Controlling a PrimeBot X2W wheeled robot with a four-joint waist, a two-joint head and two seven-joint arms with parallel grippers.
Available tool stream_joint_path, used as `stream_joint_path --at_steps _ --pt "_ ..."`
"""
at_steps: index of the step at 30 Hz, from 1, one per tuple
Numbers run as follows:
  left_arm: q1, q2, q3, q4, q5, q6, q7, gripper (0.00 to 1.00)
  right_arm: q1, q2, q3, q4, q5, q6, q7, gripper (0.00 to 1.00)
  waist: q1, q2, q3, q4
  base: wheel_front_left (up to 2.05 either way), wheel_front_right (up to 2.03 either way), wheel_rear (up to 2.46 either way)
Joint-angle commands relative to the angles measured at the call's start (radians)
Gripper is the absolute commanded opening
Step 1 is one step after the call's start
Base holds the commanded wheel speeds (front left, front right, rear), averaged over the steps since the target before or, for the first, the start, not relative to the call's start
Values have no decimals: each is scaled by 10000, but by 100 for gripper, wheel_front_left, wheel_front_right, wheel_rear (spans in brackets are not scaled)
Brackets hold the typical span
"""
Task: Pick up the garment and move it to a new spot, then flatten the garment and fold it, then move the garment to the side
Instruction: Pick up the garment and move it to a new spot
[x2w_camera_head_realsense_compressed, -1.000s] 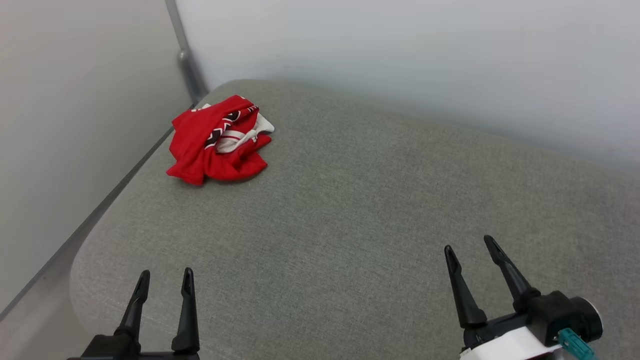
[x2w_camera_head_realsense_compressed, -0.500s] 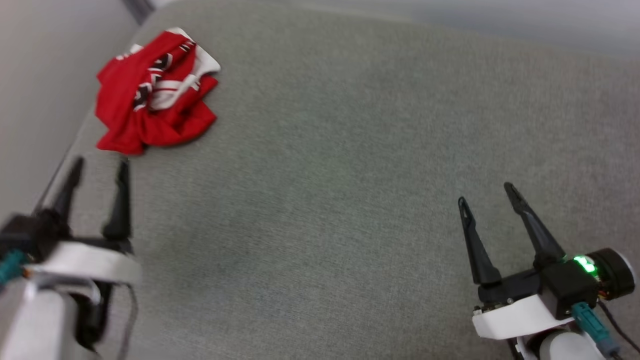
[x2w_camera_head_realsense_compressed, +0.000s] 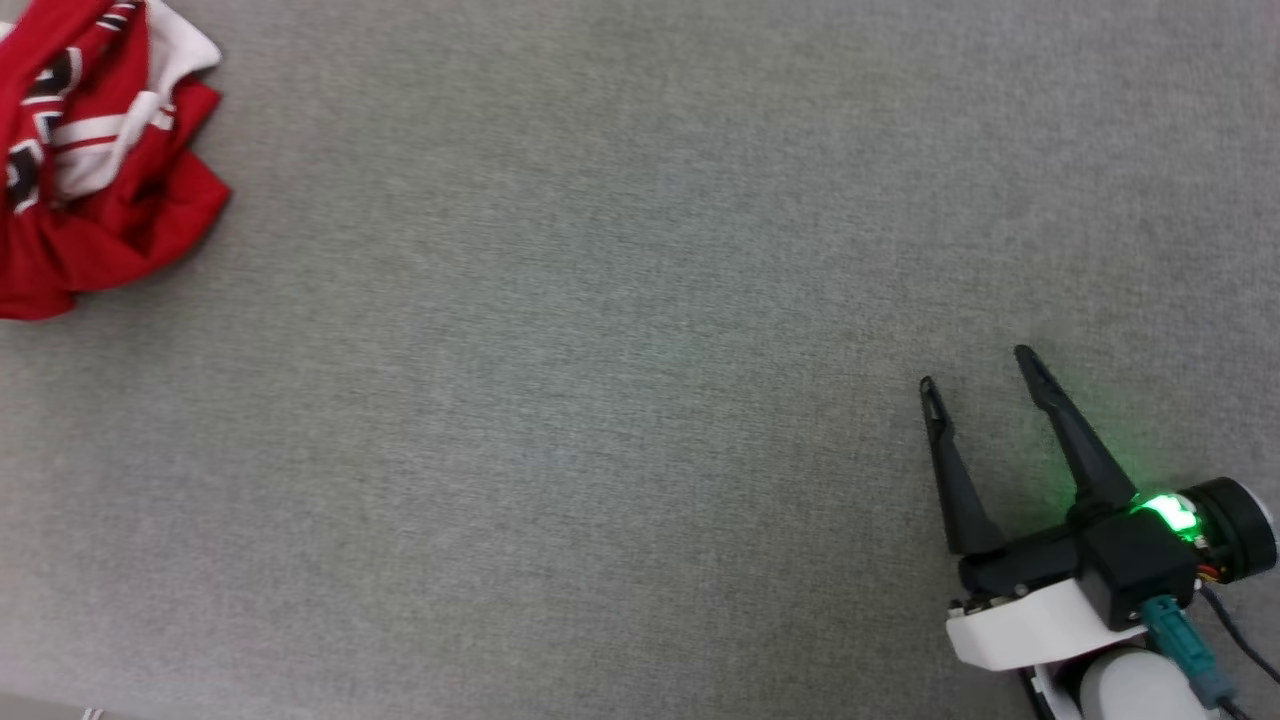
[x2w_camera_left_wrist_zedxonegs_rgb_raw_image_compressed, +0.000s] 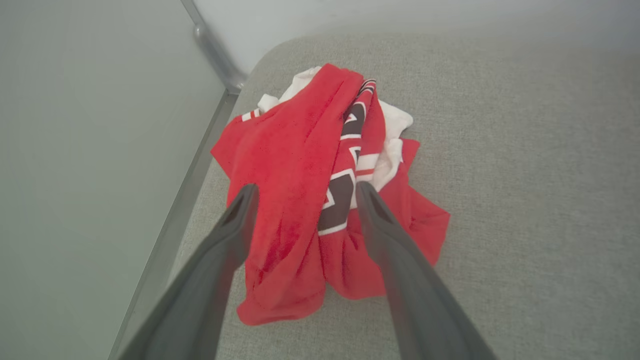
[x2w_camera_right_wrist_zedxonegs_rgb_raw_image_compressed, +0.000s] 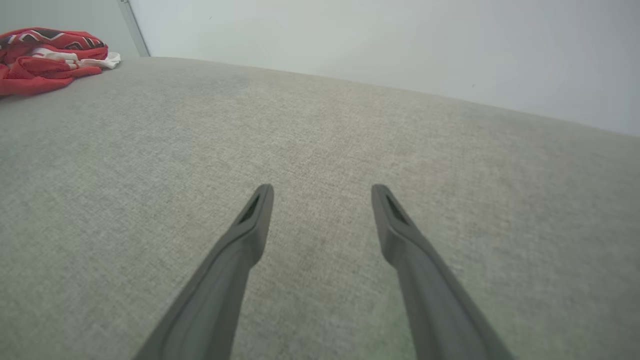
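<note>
Garment (x2w_camera_left_wrist_zedxonegs_rgb_raw_image_compressed: 295, 165): red jersey tee, crumpled in a heap on the grey fabric cushion (x2w_camera_head_realsense_compressed: 620, 400), near the cushion's edge & the corner where a metal post (x2w_camera_left_wrist_zedxonegs_rgb_raw_image_compressed: 215, 55) runs up btwn two pale walls. White sleeve fabric and red/white stripe trim stick out at the heap's far side. Bits of white lettering w/ black outline show in the folds. In head view the garment (x2w_camera_head_realsense_compressed: 90, 200) sits at the upper left, partly cut by the frame.

Left tool (x2w_camera_left_wrist_zedxonegs_rgb_raw_image_compressed: 305, 186): jaws wide, nothing clamped. Left wrist view has both fingers reaching over the near part of the heap, one each side of the lettered fold. Can't tell if the tips touch the cloth.

Right tool (x2w_camera_head_realsense_compressed: 975, 366): jaws wide, empty, over bare cushion at lower right of head view, well apart from the garment. Green light (x2w_camera_head_realsense_compressed: 1165, 512) lit on its wrist housing, teal connector (x2w_camera_head_realsense_compressed: 1180, 640) just below. In right wrist view the right tool (x2w_camera_right_wrist_zedxonegs_rgb_raw_image_compressed: 322, 187) points across open cushion toward a pale wall (x2w_camera_right_wrist_zedxonegs_rgb_raw_image_compressed: 350, 50), garment (x2w_camera_right_wrist_zedxonegs_rgb_raw_image_compressed: 40, 70) far off at upper left.
</note>
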Motion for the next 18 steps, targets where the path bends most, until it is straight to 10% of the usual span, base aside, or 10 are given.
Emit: stream_joint_path --at_steps 1,12,13,15,18 --pt "-173 185 -276 57 -413 15 536 100 -72 -19 108 57 -115 -3 -24 100 -3 0 379 -338 0 0 0" --pt "-937 1129 -1200 909 -2918 14 3191 100 -87 -57 164 212 -206 -11 39 100 -3 0 1115 -759 0 0 0" --pt "-1005 1129 -1282 1016 -2987 14 3271 87 -99 -65 113 207 -210 -11 42 100 -3 0 1150 -766 0 0 0" --pt "-1122 1067 -1407 1181 -3146 14 3401 0 -134 -75 31 194 -195 -12 43 100 -3 0 1192 -763 0 0 0" --pt "-1196 1037 -1559 1261 -3251 14 3407 0 -188 -80 -32 193 -190 -12 46 100 -3 0 1207 -740 0 0 0"
